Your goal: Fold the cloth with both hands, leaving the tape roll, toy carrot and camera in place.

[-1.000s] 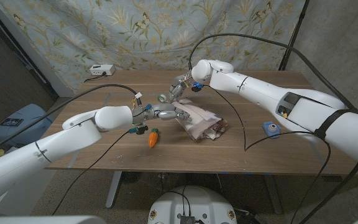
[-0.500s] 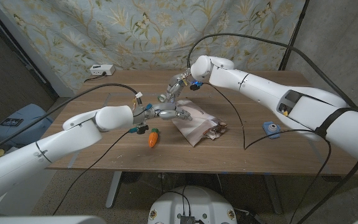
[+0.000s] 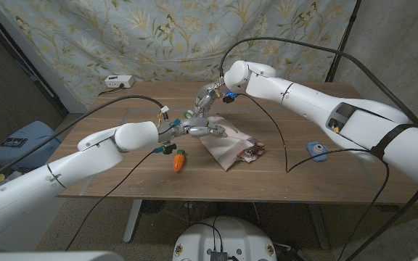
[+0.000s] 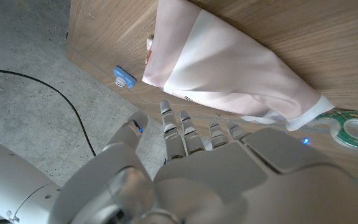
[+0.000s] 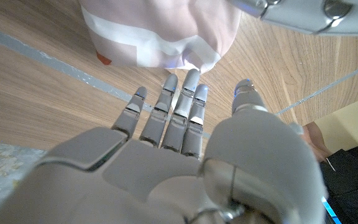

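Note:
A pale pink cloth (image 3: 231, 147) with white bands lies bunched and partly folded at the table's middle; it also shows in the wrist views (image 4: 229, 68) (image 5: 160, 28). My left hand (image 3: 202, 130) hovers at the cloth's left edge with its fingers (image 4: 185, 130) spread and holding nothing. My right hand (image 3: 207, 98) is just behind it, its fingertips (image 5: 191, 81) at the cloth's rim and the thumb apart. The green tape roll (image 4: 353, 127) (image 3: 189, 114) lies beside the hands. The toy carrot (image 3: 179, 160) sits in front of my left hand. The small blue camera (image 3: 316, 150) (image 4: 124, 78) is to the right.
A white box (image 3: 119, 82) sits at the table's back left corner. Black cables (image 3: 285, 156) droop across the right half of the table. A patterned curtain hangs behind. Bare wood (image 3: 129, 123) stretches to the left of the hands.
The cloth has settled flatter and lower than a second ago. My left hand edged slightly back along the cloth's left edge; the right hand lifted a little off it.

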You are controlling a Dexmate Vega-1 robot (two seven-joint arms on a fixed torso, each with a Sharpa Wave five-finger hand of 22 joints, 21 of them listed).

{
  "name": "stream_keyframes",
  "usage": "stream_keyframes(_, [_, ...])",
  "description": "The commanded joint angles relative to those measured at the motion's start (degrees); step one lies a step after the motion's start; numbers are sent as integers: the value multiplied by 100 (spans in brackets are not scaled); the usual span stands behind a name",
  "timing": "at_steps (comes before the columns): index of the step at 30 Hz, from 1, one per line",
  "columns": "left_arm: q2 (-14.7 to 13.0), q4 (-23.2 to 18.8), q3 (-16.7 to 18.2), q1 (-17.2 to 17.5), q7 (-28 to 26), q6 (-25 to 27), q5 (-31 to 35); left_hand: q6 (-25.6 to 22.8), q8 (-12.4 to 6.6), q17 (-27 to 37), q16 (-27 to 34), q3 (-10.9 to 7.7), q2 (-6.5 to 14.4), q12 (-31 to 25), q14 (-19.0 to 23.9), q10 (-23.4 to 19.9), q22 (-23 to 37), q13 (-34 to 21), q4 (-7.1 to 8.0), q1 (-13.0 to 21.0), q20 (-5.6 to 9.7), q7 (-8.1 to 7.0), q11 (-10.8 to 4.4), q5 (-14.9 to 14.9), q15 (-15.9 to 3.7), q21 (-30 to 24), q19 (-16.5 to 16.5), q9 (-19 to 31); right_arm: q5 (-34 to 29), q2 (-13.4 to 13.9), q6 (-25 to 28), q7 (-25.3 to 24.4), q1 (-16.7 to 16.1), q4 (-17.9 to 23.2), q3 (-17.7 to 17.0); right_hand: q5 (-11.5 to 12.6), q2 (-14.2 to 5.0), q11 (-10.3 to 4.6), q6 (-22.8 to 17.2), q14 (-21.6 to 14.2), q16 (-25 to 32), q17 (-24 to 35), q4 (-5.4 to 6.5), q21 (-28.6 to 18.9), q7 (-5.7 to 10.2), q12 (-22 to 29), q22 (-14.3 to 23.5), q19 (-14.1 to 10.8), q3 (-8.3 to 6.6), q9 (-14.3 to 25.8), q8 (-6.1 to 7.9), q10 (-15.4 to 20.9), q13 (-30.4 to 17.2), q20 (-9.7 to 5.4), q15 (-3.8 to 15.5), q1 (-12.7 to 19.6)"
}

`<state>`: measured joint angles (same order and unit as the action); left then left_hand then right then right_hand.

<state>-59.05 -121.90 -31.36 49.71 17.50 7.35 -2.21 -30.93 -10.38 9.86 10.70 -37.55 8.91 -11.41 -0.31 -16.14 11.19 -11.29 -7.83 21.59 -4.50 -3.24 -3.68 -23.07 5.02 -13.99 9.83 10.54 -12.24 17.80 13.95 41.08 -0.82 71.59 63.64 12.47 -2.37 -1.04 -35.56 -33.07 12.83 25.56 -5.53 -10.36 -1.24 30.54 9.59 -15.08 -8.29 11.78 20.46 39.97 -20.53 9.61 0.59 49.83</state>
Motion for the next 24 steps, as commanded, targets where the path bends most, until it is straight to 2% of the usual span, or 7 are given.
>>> stream_keyframes(1, [89,197,-206,-143,241,-314,321,39,8,6,-1,-18,20,10,37,24,14,-10,-3,42,-8,-11,-2,26,35,-27,151,16,66,107,102,-140,-68,98,-80,28,-27,58,77,59,5,0,-6,-23,-3,-92,20,37,9,3,-80,-174,25,-4,-41,-32])
stream_keyframes(9, [66,137,-232,-119,422,-59,285,37,-2,6,0,-10,11,-16,48,-16,14,-9,-5,42,3,10,-4,33,27,-27,148,16,25,142,220,-333,-138,84,-91,25,-76,144,225,363,-78,-35,-23,-16,28,-295,21,114,22,-11,-223,-511,97,-6,-156,-57])
stream_keyframes(17, [86,312,-320,-102,485,6,302,71,2,17,4,34,-10,-38,49,-57,15,-11,38,-12,3,43,9,51,36,-25,154,18,112,174,264,-511,-246,39,-179,22,-121,148,294,418,-75,-41,-17,-19,31,-341,22,135,20,-15,-277,-556,121,-1,-175,-75])
stream_keyframes(22, [167,519,-408,-133,547,-13,272,88,0,34,12,77,-15,-46,45,-67,17,-12,103,-86,-2,64,24,69,37,-21,164,21,170,208,292,-668,-333,70,-254,18,-144,172,347,453,-73,-51,-28,-27,4,-400,22,134,16,-19,-322,-643,142,-4,-191,-70])
stream_keyframes(24, [194,604,-437,-139,555,-48,265,98,-4,57,24,110,21,-47,38,-62,20,-14,198,-169,-8,73,27,85,40,-21,168,24,200,223,306,-720,-363,94,-287,12,-156,197,411,503,-77,-59,-35,-31,-42,-458,22,137,17,-26,-368,-727,162,-7,-220,-73])
